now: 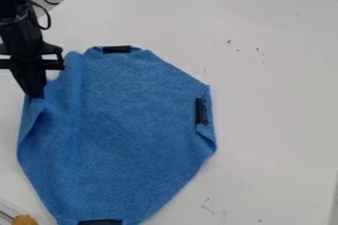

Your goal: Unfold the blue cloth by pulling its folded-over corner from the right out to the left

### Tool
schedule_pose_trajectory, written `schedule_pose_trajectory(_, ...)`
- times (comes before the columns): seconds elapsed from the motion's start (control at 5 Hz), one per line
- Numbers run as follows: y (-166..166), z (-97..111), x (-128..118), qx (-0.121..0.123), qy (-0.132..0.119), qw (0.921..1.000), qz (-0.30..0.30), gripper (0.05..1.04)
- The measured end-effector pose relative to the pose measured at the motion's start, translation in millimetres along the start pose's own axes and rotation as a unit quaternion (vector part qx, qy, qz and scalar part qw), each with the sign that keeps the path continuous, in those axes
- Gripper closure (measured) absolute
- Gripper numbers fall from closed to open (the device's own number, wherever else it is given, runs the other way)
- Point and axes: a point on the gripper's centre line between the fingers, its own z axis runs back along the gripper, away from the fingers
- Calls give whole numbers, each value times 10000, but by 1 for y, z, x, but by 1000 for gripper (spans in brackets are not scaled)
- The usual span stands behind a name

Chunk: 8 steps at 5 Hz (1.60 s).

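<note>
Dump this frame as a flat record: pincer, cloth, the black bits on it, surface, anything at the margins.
pincer: black, at the cloth's left edge in the picture, looks closed on it
cloth: blue, spread out, uneven outline, edge folded over near the pincer and at the right
strip_top: black, at the cloth's top edge
strip_right: black, by the right edge, upright in the picture
strip_bottom: black, bottom edge, cut off by the frame
surface: white tabletop, small dark marks
corner_lower_left: orange-yellow item, partly in frame, identity unclear

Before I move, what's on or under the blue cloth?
The cloth has black strips near its top, right and bottom edges; the end effector is at its left. Anything underneath is covered.
</note>
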Motion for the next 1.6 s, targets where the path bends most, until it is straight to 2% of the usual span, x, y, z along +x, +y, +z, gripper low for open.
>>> schedule_pose_trajectory(0.2, 22, -22, 4, -183, 153, 9997, 96, 1030)
schedule_pose_trajectory(0.4, 40, -36, 12, -235, 207, 9995, 89, 1030)
schedule_pose_trajectory(0.6, 47, -37, 16, -134, 275, 9995, 30, 1008)
schedule_pose_trajectory(0.8, 53, -35, 14, 21, 387, 9992, -10, 858)
schedule_pose_trajectory(1.0, 60, -34, 11, 160, 481, 9987, 48, 600)
schedule_pose_trajectory(1.2, 75, -29, 5, 301, 469, 9983, 192, 294)
schedule_pose_trajectory(1.4, 90, -27, -1, 414, 504, 9976, 241, 87)
schedule_pose_trajectory(1.6, 113, -20, -5, 580, 472, 9966, 339, 81)
